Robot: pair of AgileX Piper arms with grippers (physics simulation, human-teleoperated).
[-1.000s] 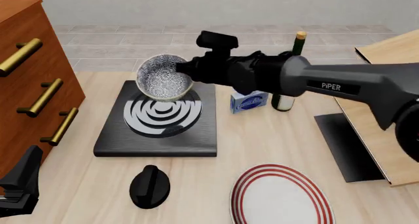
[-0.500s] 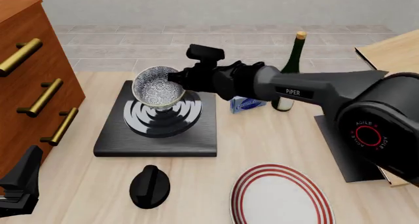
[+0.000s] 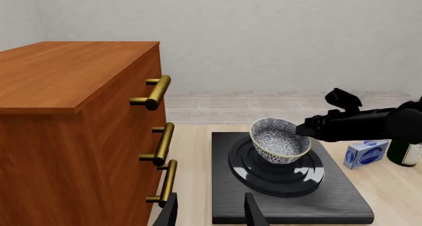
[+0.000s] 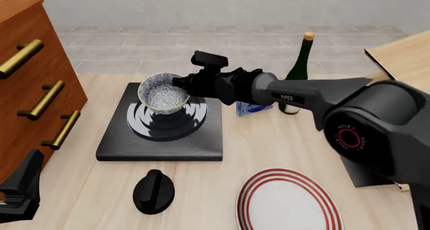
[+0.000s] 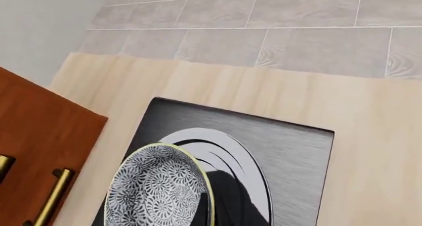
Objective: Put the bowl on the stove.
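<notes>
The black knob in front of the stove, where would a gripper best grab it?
Probably the raised ridge across the black knob, pinched from straight above. The knob lies flat on the table, so only that narrow ridge offers two opposing sides.

Bowl [image 4: 163, 95]: white w/ fine blue-grey ornament. Stove [image 4: 161, 139]: black, silver-grey rings. Plate [image 4: 285, 202], lower right: white, red rings. Dresser [image 4: 27, 69], left: reddish-brown, brass handles.

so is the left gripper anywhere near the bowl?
No, in the front view the left gripper sits at the near left table edge, well apart from the bowl held over the stove by the right gripper.
</notes>
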